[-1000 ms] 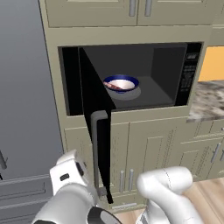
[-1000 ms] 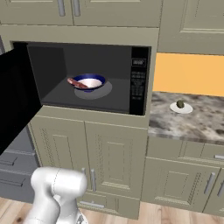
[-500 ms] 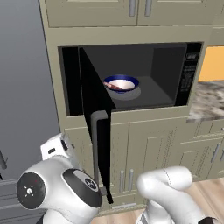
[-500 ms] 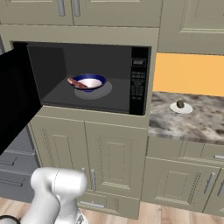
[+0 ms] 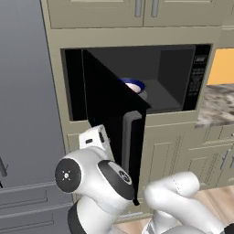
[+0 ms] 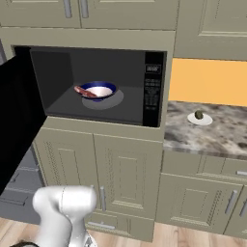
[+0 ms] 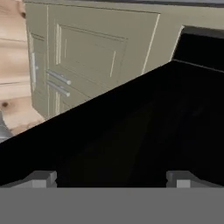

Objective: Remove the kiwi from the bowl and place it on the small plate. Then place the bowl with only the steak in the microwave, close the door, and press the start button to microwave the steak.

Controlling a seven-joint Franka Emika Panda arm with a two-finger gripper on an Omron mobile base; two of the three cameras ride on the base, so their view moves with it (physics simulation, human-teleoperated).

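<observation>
The microwave [image 6: 153, 89] stands open, and the blue-rimmed bowl [image 6: 98, 90] sits on its turntable with the steak [image 6: 84, 91] inside. The same bowl [image 5: 135, 85] peeks past the door's top edge. The glossy black door [image 5: 109, 119] is part-way swung, its grey bar handle [image 5: 129, 151] facing me. My wrist [image 5: 95, 138] presses in at the door's outer face on the left. My gripper [image 7: 112, 179] is open, its tips close against the black door [image 7: 144, 127] with nothing between them. The kiwi [image 6: 198, 115] lies on the small plate [image 6: 199, 120] on the counter.
A grey fridge [image 5: 27, 91] stands left of the microwave. Beige cabinet doors [image 6: 120, 178] run below it, and a granite counter [image 6: 212, 135] extends to the right. The floor [image 7: 13, 100] is wooden.
The door has swung further toward the cavity and now hides part of the bowl in the left base view. My arm has risen and moved in against the door.
</observation>
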